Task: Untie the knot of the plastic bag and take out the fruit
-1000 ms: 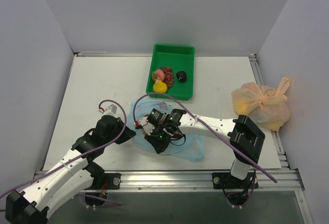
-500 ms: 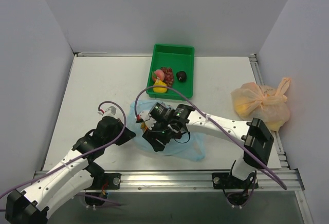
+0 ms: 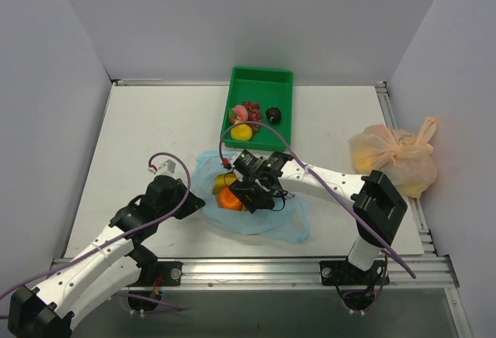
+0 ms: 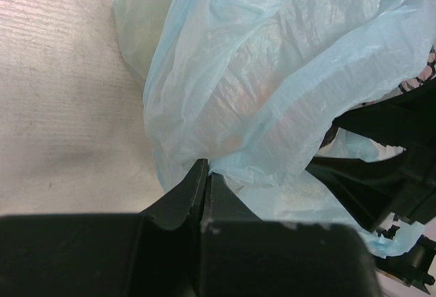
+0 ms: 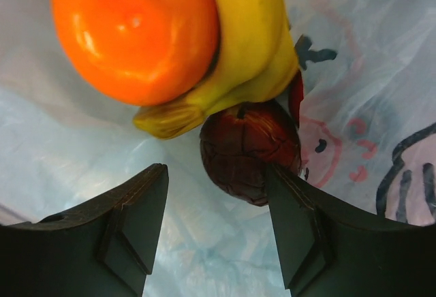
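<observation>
The light blue plastic bag [image 3: 263, 218] lies open at the table's front middle; no knot shows. Inside it lie an orange [image 3: 229, 198] and a yellow banana [image 3: 225, 180]. The right wrist view shows the orange [image 5: 133, 28], the banana [image 5: 242, 45] and a dark red apple [image 5: 248, 147] on the bag's film. My right gripper [image 5: 218, 181] is open just in front of the apple, its right finger beside it, and it sits over the bag's mouth [image 3: 249, 189]. My left gripper [image 4: 206, 169] is shut on a fold of the plastic bag [image 4: 272, 86] at its left edge [image 3: 192, 195].
A green tray [image 3: 280, 82] at the back middle holds a yellow pear [image 3: 242, 132], purple grapes [image 3: 253, 111], a pinkish fruit and a dark object [image 3: 273, 114]. A knotted pale orange bag [image 3: 394, 156] sits at the right edge. Grey walls enclose the table.
My right gripper has moved back and right off the bag's opening, uncovering the orange and the banana. The left arm still holds the bag's edge.
</observation>
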Action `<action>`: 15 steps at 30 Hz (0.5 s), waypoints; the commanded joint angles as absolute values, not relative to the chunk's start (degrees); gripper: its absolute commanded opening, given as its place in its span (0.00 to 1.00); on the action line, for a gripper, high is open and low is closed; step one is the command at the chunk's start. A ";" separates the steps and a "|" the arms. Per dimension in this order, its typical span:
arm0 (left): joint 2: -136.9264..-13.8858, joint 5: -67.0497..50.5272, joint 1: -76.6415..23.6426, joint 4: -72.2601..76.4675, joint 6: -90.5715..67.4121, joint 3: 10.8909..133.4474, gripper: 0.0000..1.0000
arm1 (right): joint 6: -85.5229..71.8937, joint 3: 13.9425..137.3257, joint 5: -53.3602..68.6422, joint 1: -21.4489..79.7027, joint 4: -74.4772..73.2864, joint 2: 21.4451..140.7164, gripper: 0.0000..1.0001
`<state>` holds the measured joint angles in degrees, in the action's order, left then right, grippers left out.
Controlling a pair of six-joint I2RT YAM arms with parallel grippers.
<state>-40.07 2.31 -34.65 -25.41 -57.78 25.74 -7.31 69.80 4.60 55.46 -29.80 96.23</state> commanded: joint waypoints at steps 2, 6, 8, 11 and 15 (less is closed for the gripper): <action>-40.17 1.50 -34.37 -21.88 -56.69 26.54 0.00 | -8.62 68.91 0.18 54.93 -30.67 97.82 0.60; -40.34 1.49 -34.37 -21.88 -56.43 26.63 0.00 | -8.44 67.85 -1.93 54.76 -30.67 98.70 0.67; -40.43 1.49 -34.37 -21.88 -56.43 26.63 0.00 | -8.35 67.24 -2.28 54.58 -30.67 99.05 0.73; -40.78 1.50 -34.37 -21.80 -56.34 26.63 0.00 | -8.70 66.53 -3.95 54.14 -30.59 99.49 0.79; -41.04 1.41 -34.37 -21.80 -56.34 26.72 0.00 | -9.67 65.48 -3.87 53.00 -29.71 99.32 0.79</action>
<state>-40.97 1.89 -34.65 -24.97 -57.25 25.74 -8.32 66.19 -1.61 54.11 -28.21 99.18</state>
